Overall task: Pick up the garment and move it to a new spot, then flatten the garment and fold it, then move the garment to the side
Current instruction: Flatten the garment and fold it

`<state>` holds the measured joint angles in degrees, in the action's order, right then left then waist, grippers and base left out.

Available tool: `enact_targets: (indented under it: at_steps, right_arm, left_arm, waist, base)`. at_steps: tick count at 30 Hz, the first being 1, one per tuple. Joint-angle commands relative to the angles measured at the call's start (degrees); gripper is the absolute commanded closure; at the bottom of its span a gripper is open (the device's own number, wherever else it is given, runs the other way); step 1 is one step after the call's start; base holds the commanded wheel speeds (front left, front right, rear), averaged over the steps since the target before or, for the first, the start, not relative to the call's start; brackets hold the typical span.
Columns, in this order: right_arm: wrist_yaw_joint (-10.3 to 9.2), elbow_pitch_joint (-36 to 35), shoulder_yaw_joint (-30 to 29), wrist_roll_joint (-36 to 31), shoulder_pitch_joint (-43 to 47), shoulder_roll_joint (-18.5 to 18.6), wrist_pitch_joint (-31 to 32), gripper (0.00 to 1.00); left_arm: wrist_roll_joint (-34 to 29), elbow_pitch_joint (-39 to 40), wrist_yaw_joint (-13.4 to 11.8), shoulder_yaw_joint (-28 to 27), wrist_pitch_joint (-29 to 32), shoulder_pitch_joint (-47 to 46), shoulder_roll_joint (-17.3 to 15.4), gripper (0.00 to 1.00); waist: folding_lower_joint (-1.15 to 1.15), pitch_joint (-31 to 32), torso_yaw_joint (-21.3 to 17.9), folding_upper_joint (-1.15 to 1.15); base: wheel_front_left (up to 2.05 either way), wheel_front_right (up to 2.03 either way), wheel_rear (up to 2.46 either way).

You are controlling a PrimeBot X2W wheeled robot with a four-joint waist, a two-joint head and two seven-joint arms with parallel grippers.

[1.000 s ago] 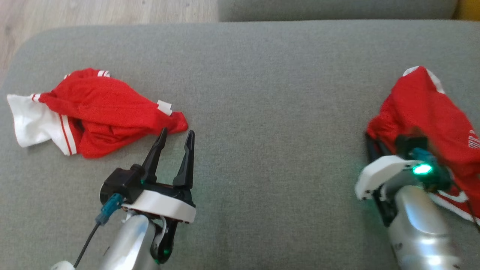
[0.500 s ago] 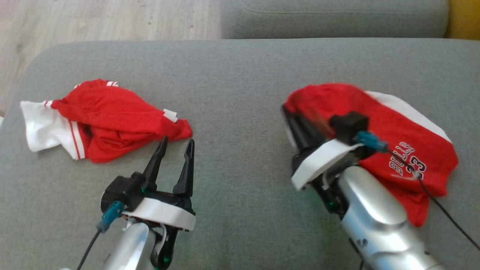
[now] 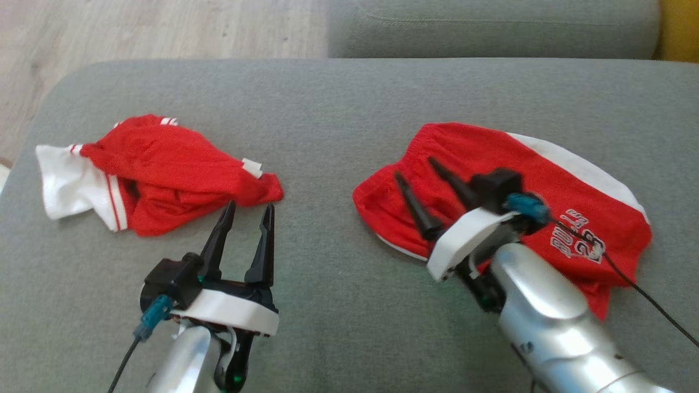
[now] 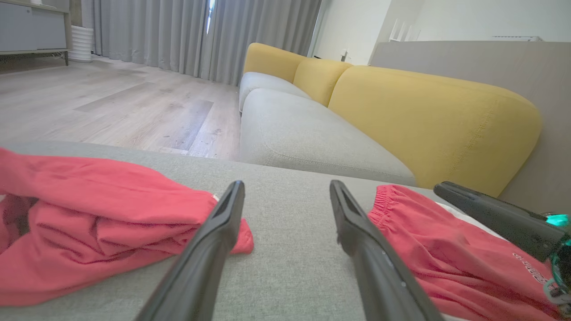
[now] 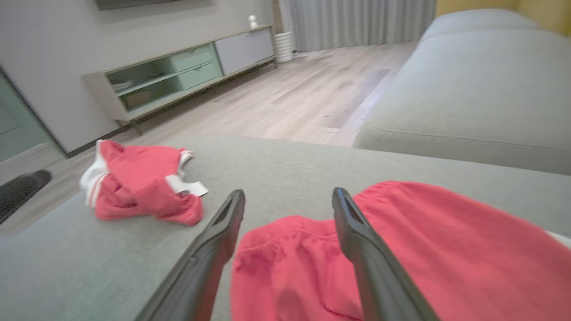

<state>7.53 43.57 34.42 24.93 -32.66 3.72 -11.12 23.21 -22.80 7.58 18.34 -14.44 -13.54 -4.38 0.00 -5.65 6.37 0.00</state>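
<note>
A broad grey sofa cushion (image 3: pixel 338 103) carries everything. Beyond its far edge lie a wooden floor (image 3: pixel 164 27) and a second grey seat (image 3: pixel 491 27).

On the right half of the cushion, well in from the far edge, lies the red garment (image 3: pixel 480 150). It is spread fairly flat, with a gathered waistband toward the cushion's middle, a white panel along its far side and white "BULLS 23" lettering (image 3: pixel 579 240) near the right edge.

Near the left edge sits a crumpled red and white garment (image 3: pixel 164 169), bunched into a heap, well apart from the first.

The right gripper (image 3: pixel 415 167) reaches over the red garment's waistband end, its fingers released and spread wide with nothing pinched between them.

The left gripper (image 3: pixel 249 206) sits by the cushion's near edge, its fingers also spread and empty, their tips just beside the heap's near corner without touching it.
</note>
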Motion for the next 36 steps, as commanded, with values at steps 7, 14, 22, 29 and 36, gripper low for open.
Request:
enact_targets:
  at_steps: [7,14,22,29,36]
  right_arm:
    - [-0.04,-3.66,-9.11,-5.72,1.03,2.77,-3.27,0.00]
    - [-0.04,-13.42,-20.85,-13.77,11.13,3.07,-3.82,0.00]
    - [-0.04,-22.43,-25.80,-18.15,21.51,-0.01,-3.84,0.00]
    - [-0.04,-25.97,-25.52,-20.29,19.45,-0.42,-1.03,0.00]
    - [-0.04,-20.90,-25.15,-21.17,10.29,3.04,7.39,0.00]
  left_arm:
    - [-0.21,2.66,-0.09,-2.71,-0.56,-0.08,0.08,0.00]
    - [-0.68,3.60,-0.09,-3.46,-0.56,1.34,0.14,0.00]
    - [-0.78,4.28,-0.09,-3.25,-0.56,2.68,0.29,0.00]
    - [-0.67,4.50,-0.09,-1.83,-0.56,1.39,0.06,0.00]
    - [-0.21,3.98,-0.09,0.12,-0.56,-1.17,-0.19,0.00]
  waist:
    - [0.00,1.77,-3.25,0.00]
    - [0.00,3.08,-6.34,0.00]
    - [0.00,3.21,-8.11,0.00]
    - [0.00,1.26,-6.72,0.00]
    - [0.00,-2.95,-2.82,0.00]
  base:
    - [0.00,0.00,0.00]
    - [0.00,0.00,0.00]
    - [0.00,0.00,0.00]
    - [0.00,0.00,0.00]
    - [0.00,0.00,0.00]
